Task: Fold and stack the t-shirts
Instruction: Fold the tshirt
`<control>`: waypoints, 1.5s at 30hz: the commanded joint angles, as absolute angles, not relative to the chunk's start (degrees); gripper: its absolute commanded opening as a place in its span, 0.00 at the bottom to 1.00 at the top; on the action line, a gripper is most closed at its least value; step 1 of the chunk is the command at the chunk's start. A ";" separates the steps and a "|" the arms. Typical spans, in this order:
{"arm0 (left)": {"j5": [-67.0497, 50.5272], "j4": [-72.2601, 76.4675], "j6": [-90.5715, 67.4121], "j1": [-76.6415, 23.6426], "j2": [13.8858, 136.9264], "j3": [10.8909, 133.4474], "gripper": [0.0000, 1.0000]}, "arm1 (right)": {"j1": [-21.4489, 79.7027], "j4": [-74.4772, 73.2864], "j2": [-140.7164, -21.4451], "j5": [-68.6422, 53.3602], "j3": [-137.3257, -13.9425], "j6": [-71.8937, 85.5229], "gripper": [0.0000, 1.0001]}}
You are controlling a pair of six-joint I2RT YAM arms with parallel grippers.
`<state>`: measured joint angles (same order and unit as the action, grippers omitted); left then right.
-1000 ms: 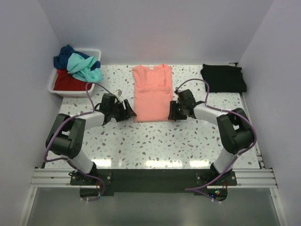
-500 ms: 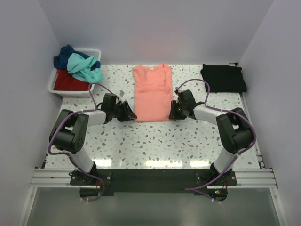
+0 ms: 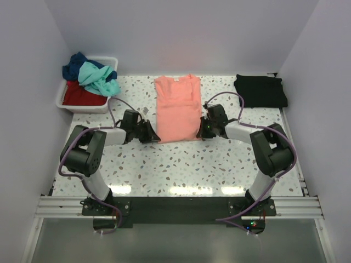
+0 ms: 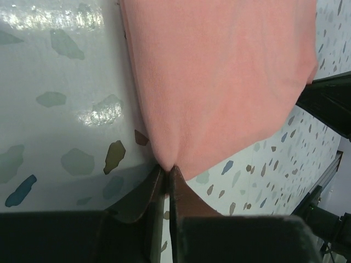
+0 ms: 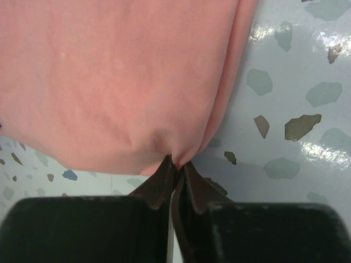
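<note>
Left gripper [image 4: 167,170]: fingers pinched together on the near-left hem corner of the salmon-pink t-shirt [image 3: 176,109], cloth nipped between the tips. Beyond it and off to its left, the white bin [image 3: 82,108] holds navy [image 3: 74,66], teal [image 3: 101,82] and red [image 3: 79,96] shirts in a loose heap, unfolded. Pink shirt lies flat on the table between the two grippers, sides apparently already turned in to a narrow rectangle. Right gripper [image 5: 176,164]: fingers likewise closed on the near-right hem corner. Beyond it and to its right, the black t-shirt [image 3: 261,90] lies folded.

Progress, as judged: one shirt done, the pink one mid-fold with the hem-to-collar fold due, three not started, no stack yet.
</note>
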<state>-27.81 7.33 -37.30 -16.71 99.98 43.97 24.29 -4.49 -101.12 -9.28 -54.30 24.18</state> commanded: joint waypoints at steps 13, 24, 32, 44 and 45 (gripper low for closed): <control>-12.84 -8.60 -33.48 -21.00 88.86 42.63 0.00 | 25.66 -8.79 -92.73 -9.40 -43.43 24.78 0.00; -4.49 -16.08 -41.30 -30.05 76.05 36.22 0.00 | 33.92 -14.85 -77.71 -5.81 -35.25 30.40 0.00; 1.32 -26.71 -46.05 -33.57 60.22 36.47 0.00 | 41.48 -23.81 -66.19 0.96 -34.45 37.61 0.00; 5.53 -35.77 -45.44 -36.30 50.63 42.97 0.00 | 43.07 -36.12 -58.19 6.85 -44.46 38.58 0.00; 5.89 -36.03 -45.18 -36.47 50.02 43.41 0.00 | 43.15 -36.65 -58.01 7.03 -45.34 38.58 0.00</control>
<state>-0.12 -31.81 -45.54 -36.07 52.84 38.87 43.11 -29.58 -59.92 1.89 -40.49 38.22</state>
